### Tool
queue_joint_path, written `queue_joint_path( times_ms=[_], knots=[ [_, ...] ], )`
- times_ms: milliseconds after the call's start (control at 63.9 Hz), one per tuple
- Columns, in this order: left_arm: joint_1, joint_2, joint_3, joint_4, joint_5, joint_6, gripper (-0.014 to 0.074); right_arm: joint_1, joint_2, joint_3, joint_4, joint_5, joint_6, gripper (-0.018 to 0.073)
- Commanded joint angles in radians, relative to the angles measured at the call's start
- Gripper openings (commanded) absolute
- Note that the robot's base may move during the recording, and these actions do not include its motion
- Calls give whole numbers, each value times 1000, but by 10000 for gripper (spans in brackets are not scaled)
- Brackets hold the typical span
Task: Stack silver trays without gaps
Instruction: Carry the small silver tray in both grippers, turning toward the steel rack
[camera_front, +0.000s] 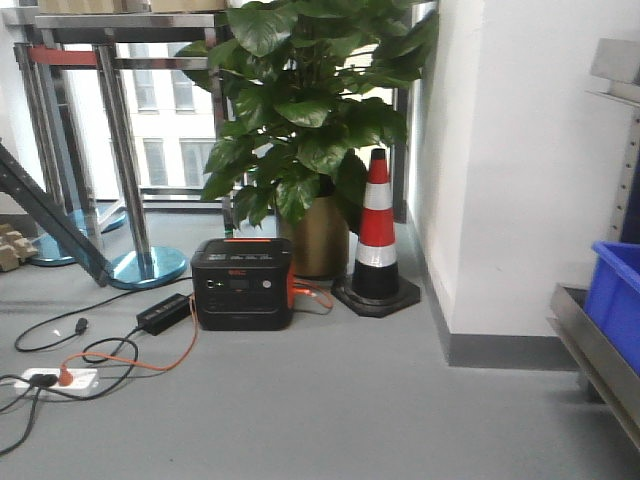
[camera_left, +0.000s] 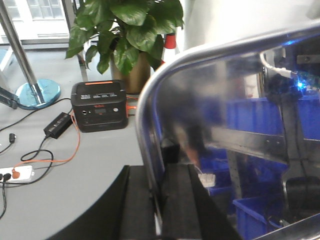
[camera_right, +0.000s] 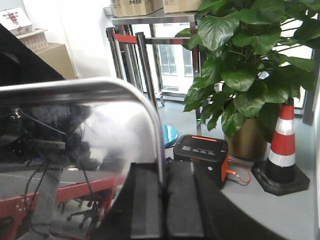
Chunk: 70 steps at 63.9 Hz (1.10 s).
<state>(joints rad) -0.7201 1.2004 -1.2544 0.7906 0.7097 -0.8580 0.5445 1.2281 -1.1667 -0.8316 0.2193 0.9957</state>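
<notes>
In the left wrist view a silver tray (camera_left: 240, 125) stands on edge and fills the right side, its shiny bottom mirroring blue bins. My left gripper (camera_left: 159, 172) is shut on its rolled rim, one black finger on each side. A shiny silver tray (camera_right: 100, 130) fills the left of the right wrist view, and my right gripper (camera_right: 162, 167) is shut on its rim near a rounded corner. Whether both grippers hold one tray, I cannot tell. The front view shows no tray and no gripper.
A black power station (camera_front: 242, 283), a traffic cone (camera_front: 377, 235) and a potted plant (camera_front: 300, 120) stand on the grey floor ahead. Cables and a power strip (camera_front: 50, 378) lie at the left. A blue bin (camera_front: 617, 300) sits on a steel shelf (camera_front: 590, 350) at the right.
</notes>
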Motion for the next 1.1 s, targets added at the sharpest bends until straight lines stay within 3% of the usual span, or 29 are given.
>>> queue_joint_path(
  times_ms=[0, 1081],
  knots=[
    [-23, 3, -8, -19, -101, 15, -16, 14, -2, -8, -12, -430, 5, -66],
    [-23, 3, -8, -19, -101, 15, -16, 14, -2, -8, -12, -430, 5, -66]
  ],
)
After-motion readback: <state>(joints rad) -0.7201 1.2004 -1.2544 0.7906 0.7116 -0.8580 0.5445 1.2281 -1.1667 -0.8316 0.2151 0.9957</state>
